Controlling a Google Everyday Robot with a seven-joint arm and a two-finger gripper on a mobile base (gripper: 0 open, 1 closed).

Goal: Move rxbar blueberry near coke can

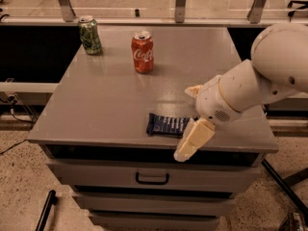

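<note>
At lower centre, gripper [193, 115] stood spread open, straddling the right end of rxbar blueberry [166, 124] on desk [106, 105]. Bar judged light, flat and slippery; pinch across its width.

We see a lab or office: drawer desk [106, 100], speckled floor [19, 186], glazing rails [180, 1]; gripper [185, 122], jaws apart, at desk's front.

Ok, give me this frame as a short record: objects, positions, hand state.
surface: grey cabinet top
rxbar blueberry: lying flat near the front edge
coke can: upright toward the back, apart from the bar
green can: upright, back left corner
hand: at the bar's right end, open, holding nothing
status: bar not yet near the coke can
</note>
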